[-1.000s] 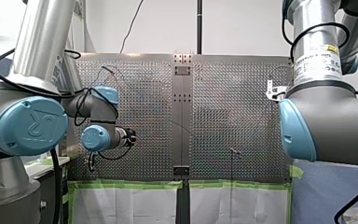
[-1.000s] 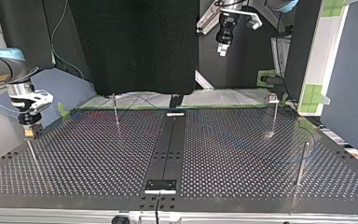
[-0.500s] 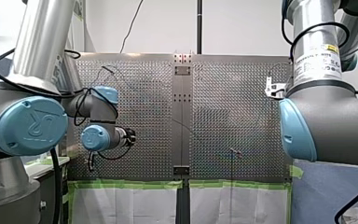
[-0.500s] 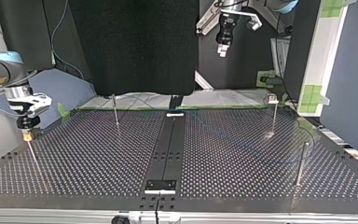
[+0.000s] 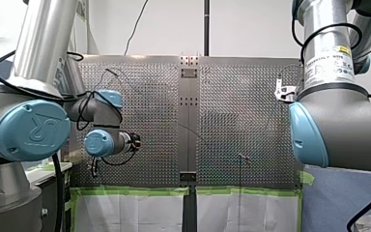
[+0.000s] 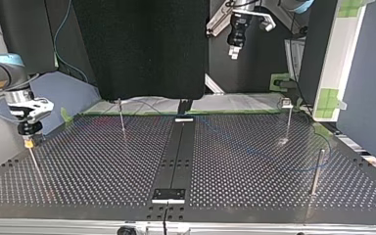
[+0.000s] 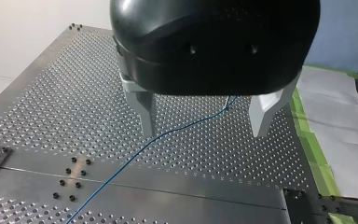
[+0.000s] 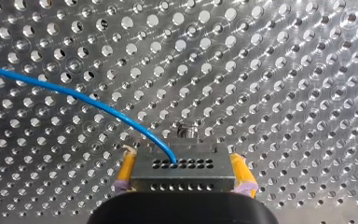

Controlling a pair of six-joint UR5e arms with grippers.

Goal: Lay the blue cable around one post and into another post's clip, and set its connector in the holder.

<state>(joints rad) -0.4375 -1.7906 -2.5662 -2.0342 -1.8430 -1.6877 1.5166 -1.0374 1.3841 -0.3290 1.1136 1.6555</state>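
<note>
In the right wrist view the blue cable [image 8: 74, 93] ends in a grey perforated connector block [image 8: 182, 175]. My right gripper [image 8: 183, 157] has its yellow pads [image 8: 123, 175] against both sides of that block, just above a post's top [image 8: 186, 130]. At the top view's left the same gripper [image 6: 28, 142] hangs over a thin leaning post [image 6: 35, 164]. My left gripper [image 7: 204, 130] is open with nothing between its metal fingers, and the cable [image 7: 168, 133] lies on the plate below it. In the top view it [image 6: 233, 53] is held high above the far edge.
Three more posts stand on the perforated table [image 6: 103, 166]: one with a clip on top [image 6: 287, 120], one plain [image 6: 316, 171], one thin [image 6: 122, 120]. A dark centre strip [image 6: 176, 152] runs across the plate. Green tape [image 5: 135, 191] edges the plate.
My right gripper has lifted slightly and shifted toward the top view's left, then stayed still. The left arm has not moved.
</note>
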